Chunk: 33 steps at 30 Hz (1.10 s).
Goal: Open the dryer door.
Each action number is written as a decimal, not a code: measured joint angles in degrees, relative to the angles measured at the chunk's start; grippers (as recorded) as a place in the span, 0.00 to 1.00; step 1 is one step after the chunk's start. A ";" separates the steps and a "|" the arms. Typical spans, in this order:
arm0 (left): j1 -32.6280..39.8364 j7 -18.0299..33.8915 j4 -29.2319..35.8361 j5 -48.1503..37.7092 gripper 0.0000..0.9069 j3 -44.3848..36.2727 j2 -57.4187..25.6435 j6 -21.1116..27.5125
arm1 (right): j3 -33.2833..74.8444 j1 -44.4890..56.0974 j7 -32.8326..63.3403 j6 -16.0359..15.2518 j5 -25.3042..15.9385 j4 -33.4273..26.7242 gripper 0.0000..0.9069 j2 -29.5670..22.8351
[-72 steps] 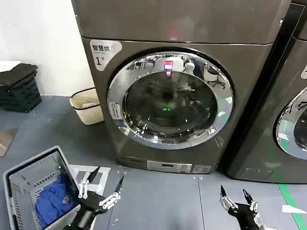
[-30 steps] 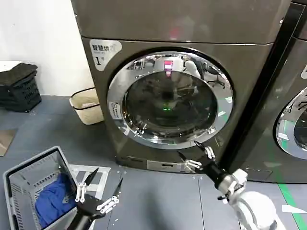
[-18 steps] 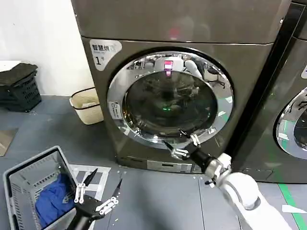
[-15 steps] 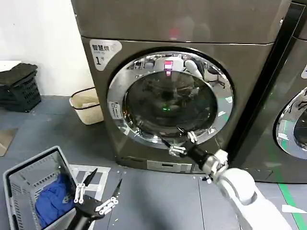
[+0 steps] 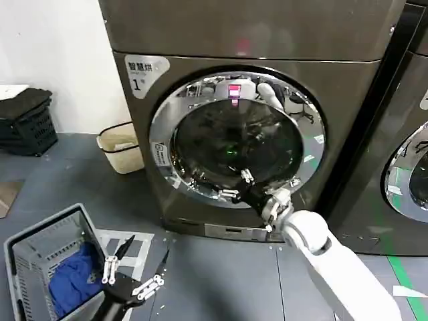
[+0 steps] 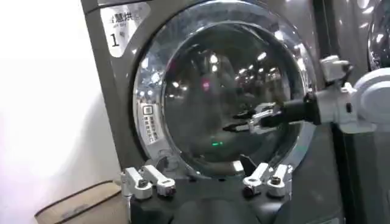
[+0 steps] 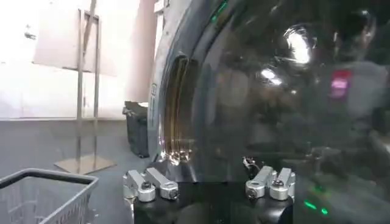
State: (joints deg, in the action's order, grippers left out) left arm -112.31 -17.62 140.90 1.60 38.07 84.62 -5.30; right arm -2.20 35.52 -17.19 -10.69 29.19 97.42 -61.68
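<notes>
Left gripper (image 5: 137,271) hung low over the floor beside the grey laundry basket (image 5: 40,251), fingers spread wide, holding nothing, idle.

Right gripper (image 5: 237,185) was out in front of the dryer door (image 5: 237,137), at the lower part of the dark glass near the chrome ring's (image 5: 167,107) bottom edge. Its fingers (image 6: 247,122) were spread apart, empty; from the left wrist view the tips sat just short of or against the glass, contact could not be told. Door looked closed, flush in the machine labelled "1" (image 5: 139,85).

Risks, as judged: the tips were pointed at smooth domed glass, not at any handle or edge recess, so closing there would likely slip off with nothing gripped. Pushing further in could jam the fingers against the glass and load the arm. A recess seemed to show at the ring's side in the right wrist view (image 7: 177,109); missing it would leave the door shut. Neighbouring machine (image 5: 408,174) stood close beside, untouched.
</notes>
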 joint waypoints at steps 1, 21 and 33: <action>-0.03 -0.11 0.07 0.00 1.00 0.08 -0.01 0.00 | -0.44 -0.62 -0.03 0.00 0.22 -0.46 1.00 -0.17; 0.02 -0.54 0.25 -0.07 1.00 0.29 0.08 0.05 | -5.97 -6.81 -0.09 -0.57 1.05 -4.51 1.00 -3.74; 0.16 -0.66 0.25 -0.08 1.00 0.31 0.21 0.09 | -8.07 -9.17 0.45 -0.83 1.28 -6.16 1.00 -6.38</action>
State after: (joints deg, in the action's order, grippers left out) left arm -112.16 -18.28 141.15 1.52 38.39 84.83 -5.21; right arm -10.27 26.35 -16.74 -11.52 30.46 91.26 -68.07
